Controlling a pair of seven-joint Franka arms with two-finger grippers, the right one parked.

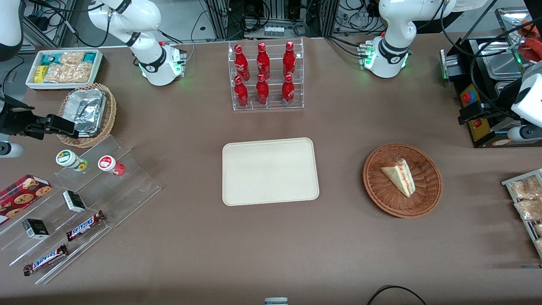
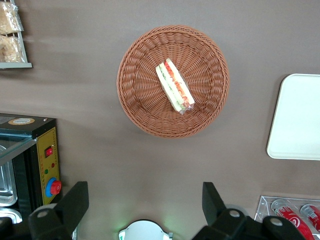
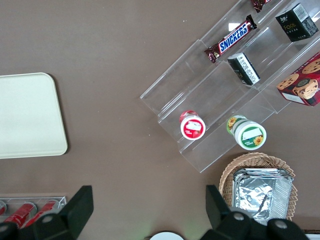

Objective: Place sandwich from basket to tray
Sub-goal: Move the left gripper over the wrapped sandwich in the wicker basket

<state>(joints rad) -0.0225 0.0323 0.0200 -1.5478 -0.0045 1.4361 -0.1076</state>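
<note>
The pincer (image 2: 142, 207) hangs well above the surface, its fingers (image 2: 75, 202) spread wide and holding nothing. Below and ahead of it sits one of the two baskets (image 2: 173, 81), with the single sandwich (image 2: 174, 86) lying near the middle, cut edge up and its red, orange and green filling showing. The one tray (image 2: 297, 117) lies bare off to the side of the pincer, well apart from the basket, between it and the parked arm's end of the surface.

The sandwich looks light and soft, and seems wrapped in clear film, so probably a bit slippery. A hard squeeze would crush the bread. The sensible hold is probably across its two broad bread faces near the middle of the wedge, closing gently.

Six red bottles (image 1: 263, 74) stand in a rack.
</note>
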